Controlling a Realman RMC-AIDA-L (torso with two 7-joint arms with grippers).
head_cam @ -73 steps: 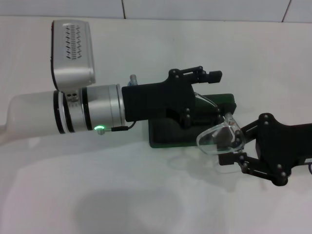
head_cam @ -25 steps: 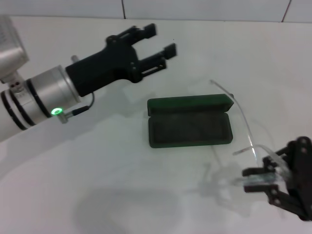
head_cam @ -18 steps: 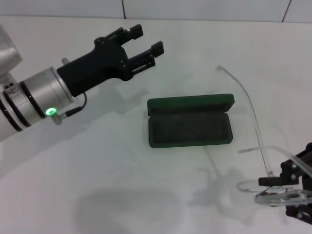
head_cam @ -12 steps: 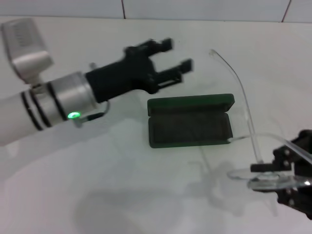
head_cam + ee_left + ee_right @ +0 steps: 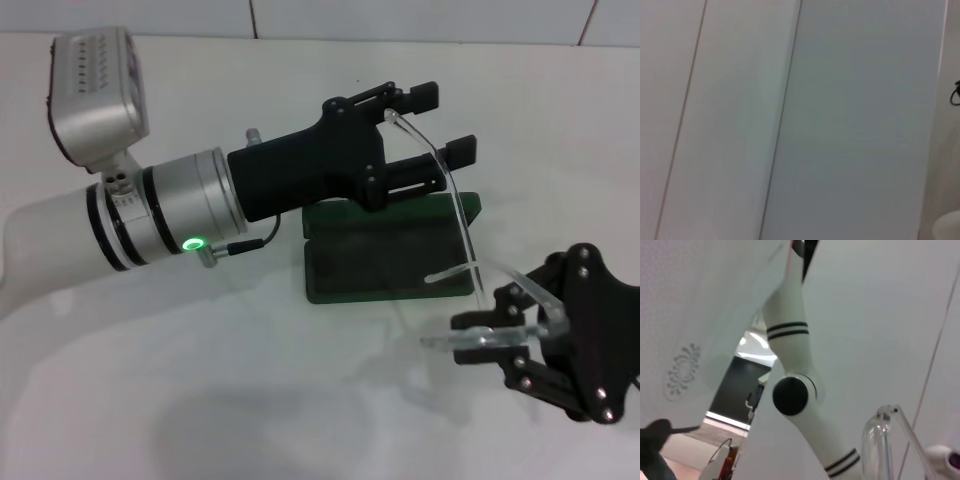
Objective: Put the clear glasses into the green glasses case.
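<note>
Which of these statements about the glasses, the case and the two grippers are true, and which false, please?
1. The dark green hard-shell glasses case lies open on the white table. True.
2. The clear transparent-framed glasses rest inside the case. False: the right gripper holds them in the air, beside the case.
3. The left gripper is open. True: its fingers stand apart around one arm of the glasses.
4. The right gripper is empty. False: it is shut on the glasses' front.
</note>
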